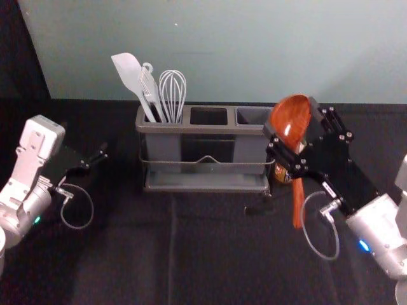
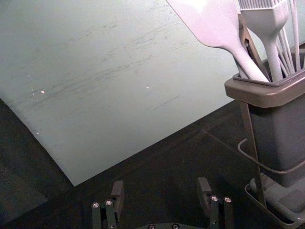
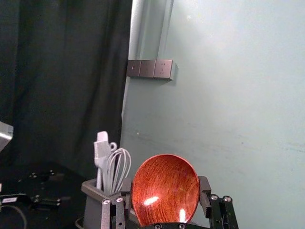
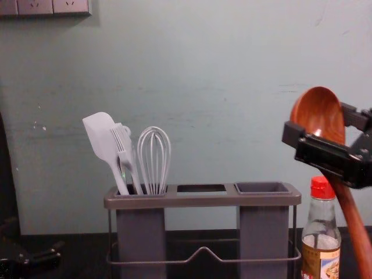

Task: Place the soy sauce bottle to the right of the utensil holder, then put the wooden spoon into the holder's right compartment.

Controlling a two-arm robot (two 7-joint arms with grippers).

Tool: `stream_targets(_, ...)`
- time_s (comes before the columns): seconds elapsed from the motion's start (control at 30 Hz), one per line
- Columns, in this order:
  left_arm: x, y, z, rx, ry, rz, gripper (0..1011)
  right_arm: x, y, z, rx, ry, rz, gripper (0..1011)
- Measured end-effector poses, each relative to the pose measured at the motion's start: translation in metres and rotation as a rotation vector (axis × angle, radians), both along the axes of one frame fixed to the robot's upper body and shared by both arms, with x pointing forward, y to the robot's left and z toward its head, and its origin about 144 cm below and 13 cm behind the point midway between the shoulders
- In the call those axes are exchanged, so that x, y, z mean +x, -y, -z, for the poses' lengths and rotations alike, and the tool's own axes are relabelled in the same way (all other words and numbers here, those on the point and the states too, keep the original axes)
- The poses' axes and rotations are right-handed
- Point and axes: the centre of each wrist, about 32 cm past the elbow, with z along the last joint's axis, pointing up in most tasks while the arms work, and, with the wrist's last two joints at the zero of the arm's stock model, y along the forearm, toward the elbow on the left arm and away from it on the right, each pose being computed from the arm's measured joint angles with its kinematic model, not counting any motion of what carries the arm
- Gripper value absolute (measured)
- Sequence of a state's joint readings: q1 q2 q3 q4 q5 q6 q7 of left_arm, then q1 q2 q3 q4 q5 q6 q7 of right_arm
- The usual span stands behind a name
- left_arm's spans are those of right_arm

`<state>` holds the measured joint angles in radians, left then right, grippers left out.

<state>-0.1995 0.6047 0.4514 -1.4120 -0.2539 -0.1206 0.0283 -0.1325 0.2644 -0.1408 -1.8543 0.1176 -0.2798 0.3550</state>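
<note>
Item, far to the left of my right hand: my left hand [image 2: 161, 183], idle at the holder's left side, fingers well apart, nothing between them. Item: utensil holder [image 4: 203, 200], standing on the worktop [image 1: 114, 254], left of and lower than my right hand; its left compartment stocked with a pale spatula [image 4: 100, 136] and a whisk [image 4: 154, 157], among others. Item: right compartment [image 4: 263, 189], the nearest to my right hand, vacant; the spoon is due here. Item: soy sauce bottle [image 4: 321, 250], red-capped, upright, below my right hand and just beside the holder's right end; I count this first part done. Item: my right hand [image 3: 165, 183], above and right of the holder, fingers closed only as far as the bowl's width, gripping the wooden spoon [image 1: 298, 203] by its bowl, handle hanging down at a slant. Outstanding: insertion. I judge I must raise the handle's end above the rim, shift left, straighten, lower and release; the trailing handle could knock the bottle.
</note>
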Motion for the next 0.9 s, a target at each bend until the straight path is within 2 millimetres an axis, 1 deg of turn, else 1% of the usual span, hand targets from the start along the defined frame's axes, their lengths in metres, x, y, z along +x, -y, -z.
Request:
stream_targets(0.13, 0.000, 0.000, 0.000, 0.000, 0.000, 0.000, 1005, 0.018, -0.002, -0.005, -0.006, 0.024, -0.009, 840)
stream_targets(0.17, 0.000, 0.000, 0.000, 0.000, 0.000, 0.000, 1005, 0.018, -0.002, -0.005, -0.006, 0.024, -0.009, 840)
stream_targets(0.2, 0.000, 0.000, 0.000, 0.000, 0.000, 0.000, 1005, 0.026, -0.003, -0.008, -0.007, 0.033, -0.013, 840)
stream_targets(0.27, 0.000, 0.000, 0.000, 0.000, 0.000, 0.000, 1005, 0.034, -0.004, -0.012, -0.011, 0.043, -0.023, 840)
stream_targets(0.33, 0.000, 0.000, 0.000, 0.000, 0.000, 0.000, 1005, 0.051, -0.006, -0.019, -0.020, 0.061, -0.044, 840)
stream_targets(0.37, 0.000, 0.000, 0.000, 0.000, 0.000, 0.000, 1005, 0.051, -0.006, -0.019, -0.020, 0.061, -0.044, 840)
stream_targets(0.53, 0.000, 0.000, 0.000, 0.000, 0.000, 0.000, 1005, 0.080, -0.011, -0.035, -0.032, 0.103, -0.070, 840)
stream_targets(0.57, 0.000, 0.000, 0.000, 0.000, 0.000, 0.000, 1005, 0.080, -0.011, -0.035, -0.032, 0.103, -0.070, 840)
stream_targets(0.67, 0.000, 0.000, 0.000, 0.000, 0.000, 0.000, 1005, 0.097, -0.014, -0.044, -0.035, 0.140, -0.091, 840)
stream_targets(0.8, 0.000, 0.000, 0.000, 0.000, 0.000, 0.000, 1005, 0.108, -0.016, -0.049, -0.036, 0.155, -0.102, 840)
stream_targets(0.9, 0.000, 0.000, 0.000, 0.000, 0.000, 0.000, 1005, 0.120, -0.021, -0.052, -0.036, 0.181, -0.111, 840)
